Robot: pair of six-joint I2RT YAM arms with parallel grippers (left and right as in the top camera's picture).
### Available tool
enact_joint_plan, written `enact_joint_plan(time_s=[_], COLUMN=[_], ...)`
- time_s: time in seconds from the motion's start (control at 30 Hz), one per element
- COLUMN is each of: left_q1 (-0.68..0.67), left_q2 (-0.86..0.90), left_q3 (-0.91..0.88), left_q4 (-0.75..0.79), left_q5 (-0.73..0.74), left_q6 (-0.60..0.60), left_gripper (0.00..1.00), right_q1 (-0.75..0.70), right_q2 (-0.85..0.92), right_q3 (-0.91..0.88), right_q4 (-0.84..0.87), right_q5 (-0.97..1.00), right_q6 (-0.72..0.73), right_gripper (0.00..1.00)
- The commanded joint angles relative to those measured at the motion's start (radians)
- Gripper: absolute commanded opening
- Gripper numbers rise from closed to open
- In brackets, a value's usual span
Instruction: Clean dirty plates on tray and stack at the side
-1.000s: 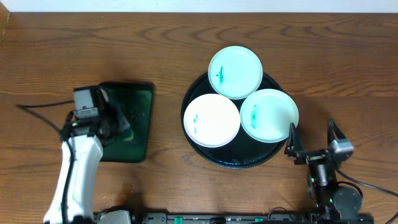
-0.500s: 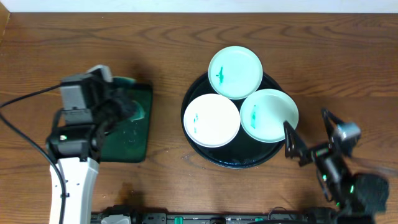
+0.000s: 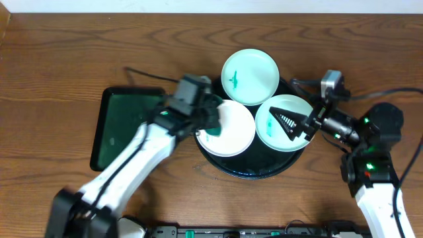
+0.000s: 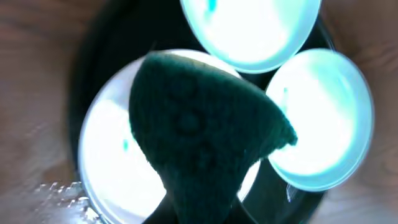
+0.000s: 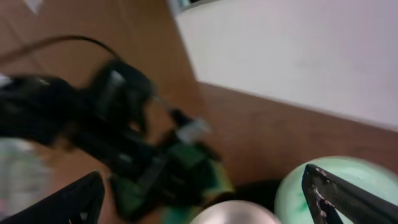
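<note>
Three small plates lie on the round black tray (image 3: 251, 169): a mint one at the back (image 3: 250, 77), a white one at the left (image 3: 231, 129) and a mint one at the right (image 3: 281, 135). My left gripper (image 3: 210, 122) is shut on a dark green sponge (image 3: 213, 133) and hovers over the left plate's left edge. In the left wrist view the sponge (image 4: 202, 121) covers much of that plate (image 4: 106, 155). My right gripper (image 3: 294, 125) is open and empty over the right plate. The right wrist view is blurred and shows its fingers (image 5: 205, 205) spread wide.
A dark green rectangular tray (image 3: 125, 129) lies on the wooden table left of the black tray. My left arm stretches from the front left across to the plates. Cables trail behind both arms.
My left arm has swung right from the green tray to the left plate, carrying the sponge. My right arm has risen from the front right edge to over the right plate.
</note>
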Motion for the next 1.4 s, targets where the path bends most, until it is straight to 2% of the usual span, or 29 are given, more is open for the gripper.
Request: enact_joint_plan(time_s=[0.0,0.17,0.3,0.43,0.47,0.5,0.53,0.57,0.63,0.7,0.73,0.8,0.93,1.07,1.2,1.37], left_q1=[-0.034,-0.055,-0.060,-0.076,-0.080,-0.084,-0.085,-0.085,-0.082,-0.074,-0.069,-0.054,-0.008,0.060,0.115,0.146], left_q2=[0.090,0.230,0.309,0.328,0.328,0.327,0.327,0.327,0.314,0.277,0.251,0.182,0.016,-0.122,-0.192,-0.197], left_q3=[-0.006,-0.006,-0.006,-0.006,-0.006,-0.006,-0.006,-0.006,-0.005,-0.002,-0.001,0.000,0.000,0.000,-0.001,-0.001], left_q4=[0.068,0.148,0.215,0.251,0.253,0.254,0.254,0.253,0.236,0.209,0.200,0.188,0.150,0.080,-0.012,-0.092], left_q5=[-0.080,-0.104,-0.102,-0.102,-0.102,-0.102,-0.102,-0.102,-0.101,-0.101,-0.101,-0.103,-0.115,-0.117,-0.117,-0.117], left_q6=[-0.046,-0.135,-0.217,-0.218,-0.218,-0.218,-0.218,-0.217,-0.217,-0.215,-0.204,-0.175,-0.115,-0.093,-0.093,-0.093], left_gripper=[0.07,0.07,0.07,0.08,0.12,0.26,0.45,0.53,0.63,0.69,0.70,0.71,0.74,0.74,0.74,0.74], right_q1=[0.009,0.009,0.009,0.009,0.009,0.009,0.009,0.009,0.009,0.011,0.011,0.013,0.039,0.078,0.129,0.212], right_q2=[0.031,0.034,0.035,0.035,0.035,0.034,0.033,0.032,0.032,0.035,0.035,0.037,0.043,0.120,0.299,0.502], right_q3=[0.017,0.032,0.095,0.190,0.209,0.218,0.220,0.219,0.219,0.219,0.219,0.220,0.245,0.368,0.575,0.688], right_q4=[0.000,-0.177,-0.417,-0.660,-0.695,-0.703,-0.702,-0.702,-0.698,-0.690,-0.687,-0.674,-0.697,-0.844,-1.073,-1.064], right_q5=[-0.071,0.127,0.305,0.510,0.532,0.529,0.515,0.495,0.468,0.466,0.466,0.460,0.461,0.467,0.536,0.566], right_q6=[0.137,0.140,0.098,0.075,0.059,0.053,0.053,0.054,0.054,0.072,0.072,0.073,0.114,0.076,0.006,-0.067], right_gripper=[0.99,0.99,0.99,0.99,0.99,0.99,0.99,0.99,0.94,0.96,0.99,0.98,0.73,0.73,0.71,0.75])
